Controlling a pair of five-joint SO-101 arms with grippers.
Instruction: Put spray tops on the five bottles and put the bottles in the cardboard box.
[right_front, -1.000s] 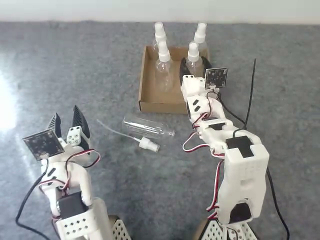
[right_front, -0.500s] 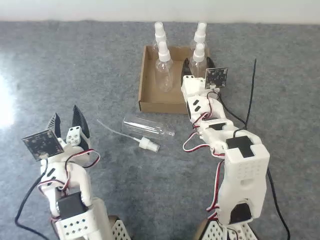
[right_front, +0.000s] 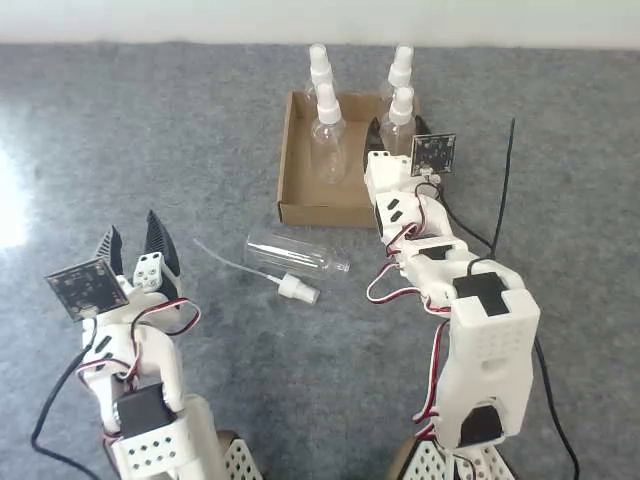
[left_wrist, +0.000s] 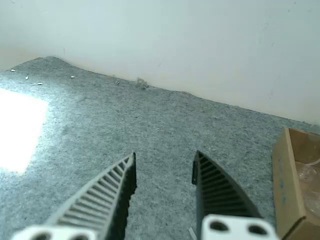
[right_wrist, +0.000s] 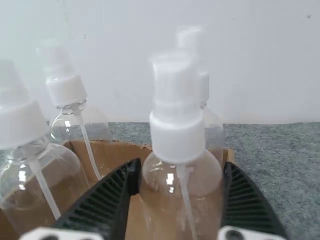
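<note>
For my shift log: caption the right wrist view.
Right gripper is part open around a capped bottle at the box, other bottles beside it.

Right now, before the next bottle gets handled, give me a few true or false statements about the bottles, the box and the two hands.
1. The clear plastic bottle lying on the grey table has its top fitted. False: the white spray top lies loose beside it.
2. The left hand is open and holds nothing. True.
3. The right hand is part open around an upright clear capped bottle. True.
4. The lying bottle rests inside the brown cardboard box. False: it lies on the table in front of the box.
</note>
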